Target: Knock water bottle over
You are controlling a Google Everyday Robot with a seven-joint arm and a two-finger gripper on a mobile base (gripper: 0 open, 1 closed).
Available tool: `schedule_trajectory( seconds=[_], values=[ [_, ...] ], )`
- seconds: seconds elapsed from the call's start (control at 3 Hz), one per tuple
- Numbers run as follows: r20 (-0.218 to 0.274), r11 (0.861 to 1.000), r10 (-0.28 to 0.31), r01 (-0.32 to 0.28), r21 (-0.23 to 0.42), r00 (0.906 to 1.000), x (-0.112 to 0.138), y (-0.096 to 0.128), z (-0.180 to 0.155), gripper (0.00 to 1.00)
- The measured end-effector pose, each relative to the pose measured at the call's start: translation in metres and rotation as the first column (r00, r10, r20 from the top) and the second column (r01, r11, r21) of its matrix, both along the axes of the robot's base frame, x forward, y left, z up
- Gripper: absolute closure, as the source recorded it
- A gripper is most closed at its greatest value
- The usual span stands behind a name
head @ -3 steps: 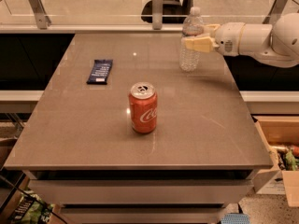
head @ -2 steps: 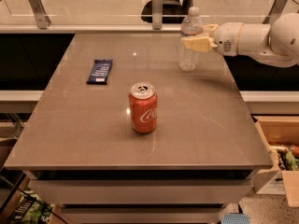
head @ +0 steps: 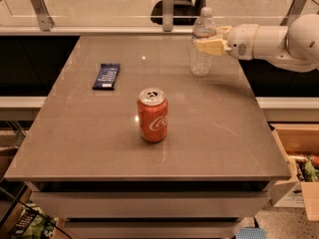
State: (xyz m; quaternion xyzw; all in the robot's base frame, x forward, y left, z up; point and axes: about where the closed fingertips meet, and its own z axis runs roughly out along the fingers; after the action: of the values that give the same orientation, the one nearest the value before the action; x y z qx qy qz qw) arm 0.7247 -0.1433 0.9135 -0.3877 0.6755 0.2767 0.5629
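The water bottle (head: 202, 54) is clear ribbed plastic with a white cap. It stands upright at the far right of the grey table (head: 99, 133). My gripper (head: 207, 43) reaches in from the right on a white arm. Its yellowish fingers (head: 212, 46) lie across the bottle's upper part, at label height, touching or just in front of it.
A red Coca-Cola can (head: 152, 114) stands upright at the table's middle. A dark blue snack packet (head: 106, 76) lies flat at the far left. A glass railing with metal posts (head: 168, 6) runs behind the table. An open cardboard box (head: 299, 158) sits on the floor at the right.
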Motion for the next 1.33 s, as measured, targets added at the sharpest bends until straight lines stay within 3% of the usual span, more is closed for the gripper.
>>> schedule_trajectory(
  seconds=[0.67,1.33],
  values=[
    [-0.044,0.997,-0.010,0.007,-0.071,0.9990,-0.009,0.002,0.006,1.00],
    [-0.083,0.982,-0.035,0.019,-0.187,0.9960,-0.022,0.001,0.023,1.00]
  ],
)
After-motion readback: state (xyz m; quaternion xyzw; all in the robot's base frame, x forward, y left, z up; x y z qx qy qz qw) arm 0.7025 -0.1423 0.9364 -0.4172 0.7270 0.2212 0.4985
